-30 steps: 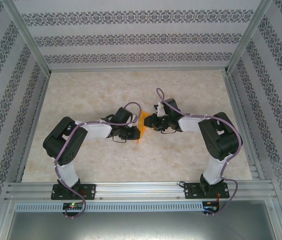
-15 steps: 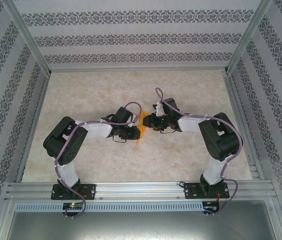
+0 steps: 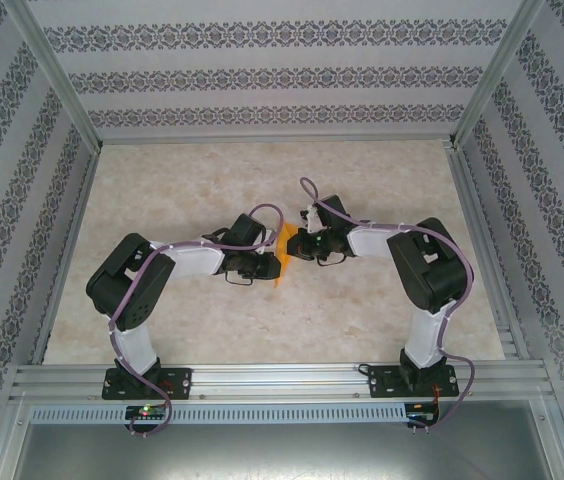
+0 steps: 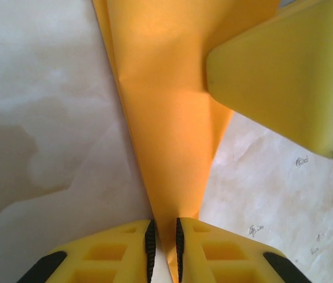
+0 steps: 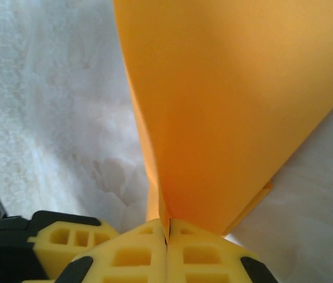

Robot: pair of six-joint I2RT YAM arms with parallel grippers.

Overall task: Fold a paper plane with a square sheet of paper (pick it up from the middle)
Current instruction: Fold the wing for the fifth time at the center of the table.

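Pale marbled table [image 3: 212, 180] inside patterned walls [image 3: 282, 80], orange sheet of paper [image 3: 285, 241] at mid-table between my two wrists, my left gripper [image 4: 163, 242] part open at its tapered end, my right gripper [image 5: 166, 234] clamped tight on its folded edge.

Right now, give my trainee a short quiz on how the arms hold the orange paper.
1. True or false: the right gripper stands open above the orange paper.
2. How many grippers pinch the paper? A one, B two, C none.
3. Fill in: the left gripper stands part open at the paper's ___ end.
Key: 1 false, it is shut on the paper; 2 A; 3 narrow.
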